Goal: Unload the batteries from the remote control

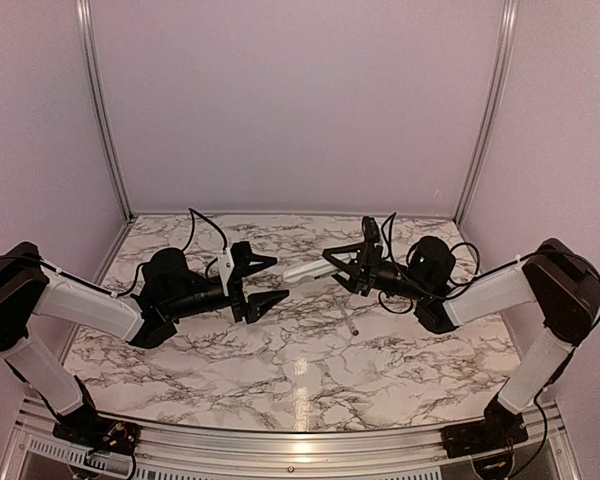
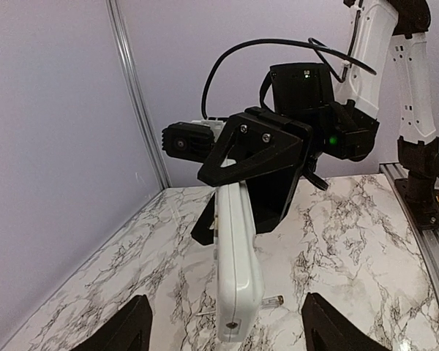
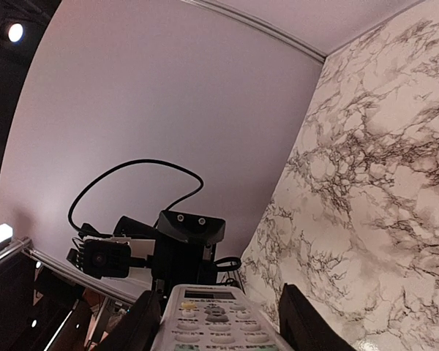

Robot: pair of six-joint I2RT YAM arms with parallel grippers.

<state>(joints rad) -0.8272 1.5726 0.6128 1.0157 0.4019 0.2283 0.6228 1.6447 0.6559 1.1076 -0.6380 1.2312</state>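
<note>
My right gripper is shut on the remote control, a slim white handset held in the air above the middle of the marble table. In the right wrist view the remote control shows its buttons and dark display between the fingers. My left gripper faces the remote's free end and is open. In the left wrist view the remote control is edge-on, its end between the spread fingertips without touching either. The batteries are hidden.
A thin grey rod lies on the table under the remote, and the left wrist view shows the rod too. Purple walls and aluminium posts close in the back and sides. A metal rail runs along the near edge.
</note>
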